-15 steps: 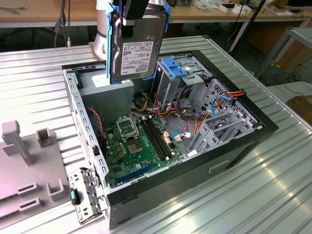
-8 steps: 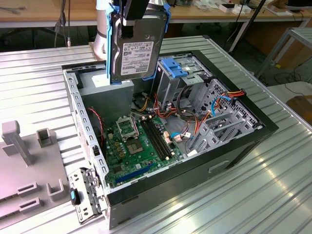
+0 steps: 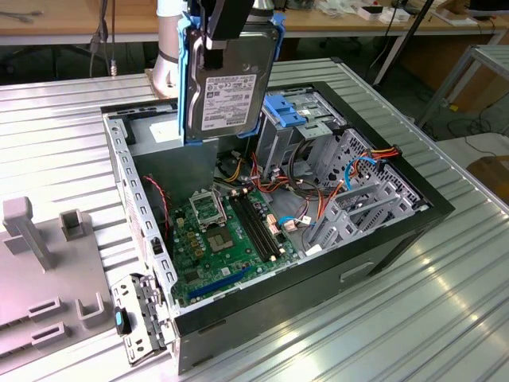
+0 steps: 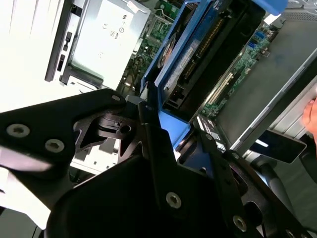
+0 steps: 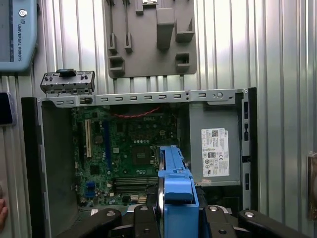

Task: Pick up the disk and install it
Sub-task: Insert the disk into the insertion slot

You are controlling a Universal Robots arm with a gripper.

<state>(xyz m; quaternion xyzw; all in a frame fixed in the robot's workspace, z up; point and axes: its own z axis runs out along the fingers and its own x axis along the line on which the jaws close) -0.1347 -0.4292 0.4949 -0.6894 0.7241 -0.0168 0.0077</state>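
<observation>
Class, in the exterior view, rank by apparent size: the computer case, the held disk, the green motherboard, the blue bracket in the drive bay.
Largest: computer case.
Then disk and motherboard, about alike; the disk hangs above the case, perhaps nearer the camera.
Smallest: blue bracket.

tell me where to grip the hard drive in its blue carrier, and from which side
I'd take its upper short end, from above. The hard drive hangs upright over the open computer case, blue carrier frame along both long edges, so the flat faces suit a pinch. The gripper is shut on it there.
</observation>
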